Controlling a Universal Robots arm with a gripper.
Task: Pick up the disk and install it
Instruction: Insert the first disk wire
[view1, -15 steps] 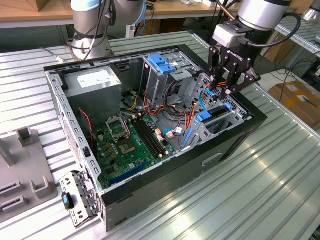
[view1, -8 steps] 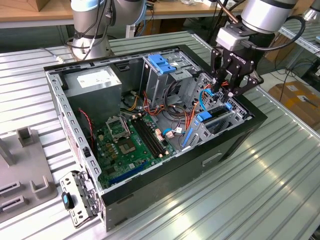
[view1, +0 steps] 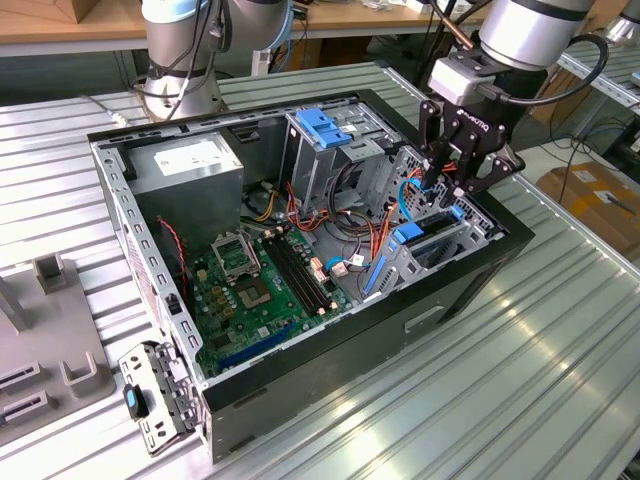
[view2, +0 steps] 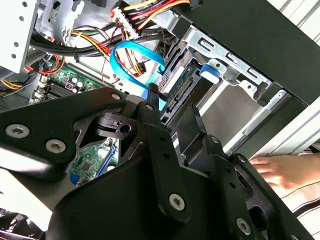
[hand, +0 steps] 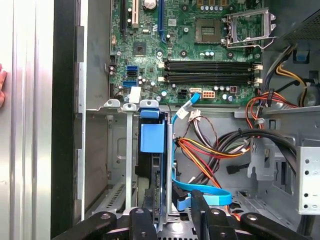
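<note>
End effector (view1: 452, 188) fingers apart, pointing down over disk (hand: 150, 137) upright in bay (hand: 129, 165).

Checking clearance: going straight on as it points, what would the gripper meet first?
Most likely the disk, standing on edge in its bay just ahead of the open gripper; the blue cable beside it is close too, and depth is unclear.

1 arm, wrist near vertical, end effector (view1: 453, 190) low and downward-pointing.

black gripper (view1: 455, 188), silver-grey arm (view1: 527, 30)
</note>
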